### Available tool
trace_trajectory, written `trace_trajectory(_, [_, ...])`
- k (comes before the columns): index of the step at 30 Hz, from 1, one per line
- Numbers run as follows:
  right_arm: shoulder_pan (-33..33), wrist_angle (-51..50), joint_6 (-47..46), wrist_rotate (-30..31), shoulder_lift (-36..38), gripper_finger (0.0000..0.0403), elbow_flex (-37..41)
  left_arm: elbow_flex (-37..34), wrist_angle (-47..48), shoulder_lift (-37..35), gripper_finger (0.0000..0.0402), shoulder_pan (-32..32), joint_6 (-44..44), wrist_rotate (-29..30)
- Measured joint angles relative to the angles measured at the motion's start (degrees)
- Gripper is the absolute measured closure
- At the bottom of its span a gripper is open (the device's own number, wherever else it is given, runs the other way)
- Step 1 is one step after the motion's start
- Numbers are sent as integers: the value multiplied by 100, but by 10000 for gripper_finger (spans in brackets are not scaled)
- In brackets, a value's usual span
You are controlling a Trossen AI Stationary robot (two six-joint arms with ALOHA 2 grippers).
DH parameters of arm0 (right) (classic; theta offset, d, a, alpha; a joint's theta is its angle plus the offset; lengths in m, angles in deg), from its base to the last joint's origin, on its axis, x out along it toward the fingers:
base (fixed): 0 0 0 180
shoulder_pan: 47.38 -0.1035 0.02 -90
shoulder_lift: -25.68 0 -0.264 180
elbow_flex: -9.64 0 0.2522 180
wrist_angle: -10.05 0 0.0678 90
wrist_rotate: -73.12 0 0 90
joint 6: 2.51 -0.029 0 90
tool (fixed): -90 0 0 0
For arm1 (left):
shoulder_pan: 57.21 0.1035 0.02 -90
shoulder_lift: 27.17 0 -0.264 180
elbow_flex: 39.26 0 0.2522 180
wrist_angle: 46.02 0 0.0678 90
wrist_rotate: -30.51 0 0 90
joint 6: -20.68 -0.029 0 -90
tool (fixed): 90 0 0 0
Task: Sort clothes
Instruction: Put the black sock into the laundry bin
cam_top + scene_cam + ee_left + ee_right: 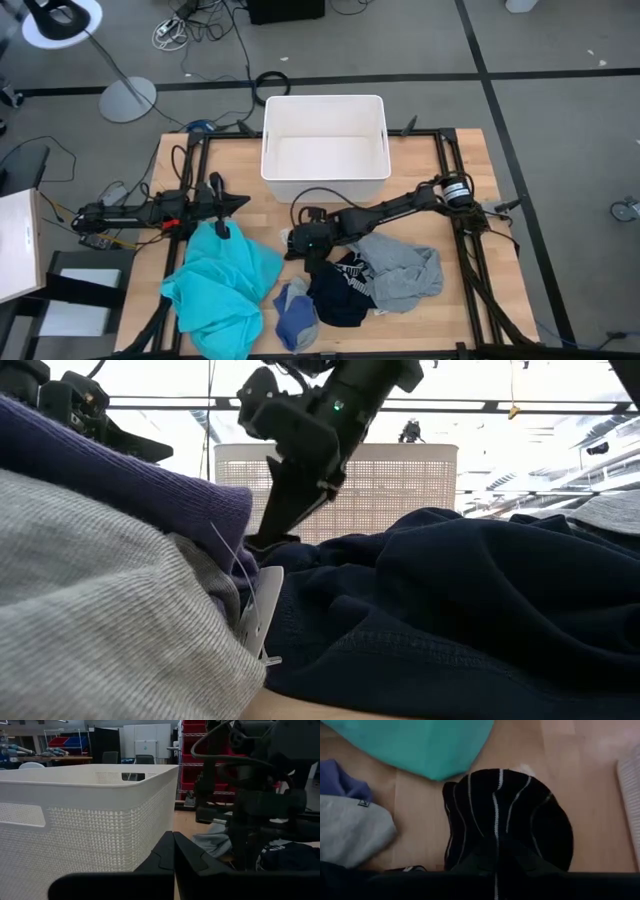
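we take the white bin (325, 150) as our landmark. our right gripper (312, 262) sits in front of the bin, just off its near left corner, with its fingers pinched together on the small black striped socks (507, 815), which bulge out past the fingertips above bare wood. our left gripper (222, 203) waits to the bin's left, fingers pressed together on nothing, pointing towards the bin.

we judge the step in hand to be carrying the socks away from the pile. to do it well we would keep the pinch firm (the socks are soft and bunched, so a loose hold could shed one), lift clear of the dark navy piece with white print (343, 288) just beside them so no edge snags, and let go only once fully over wherever they belong.

counting what lies in front of the bin: one large turquoise shirt (225, 290) towards the left, one blue piece (297, 315) next to it, one navy piece, one grey top (403, 268) towards the right, and one bundle of socks (we cannot tell whether it is a pair). one bin, with nothing in it.
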Motion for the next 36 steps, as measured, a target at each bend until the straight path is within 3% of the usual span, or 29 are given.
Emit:
trace_trajectory(8, [28,15,4,2,413,394,-10,0,4,1,400,0,1,0])
trace_trajectory(14, [31,54,9,2,633,378,-10,0,2,1,400,0,0,2])
trace_trajectory(27, [31,65,46,6,603,380,-8,0,3,1,400,0,-1,0])
trace_trajectory(36, [70,-51,466,646,717,396,-149,0,2,1,400,0,0,0])
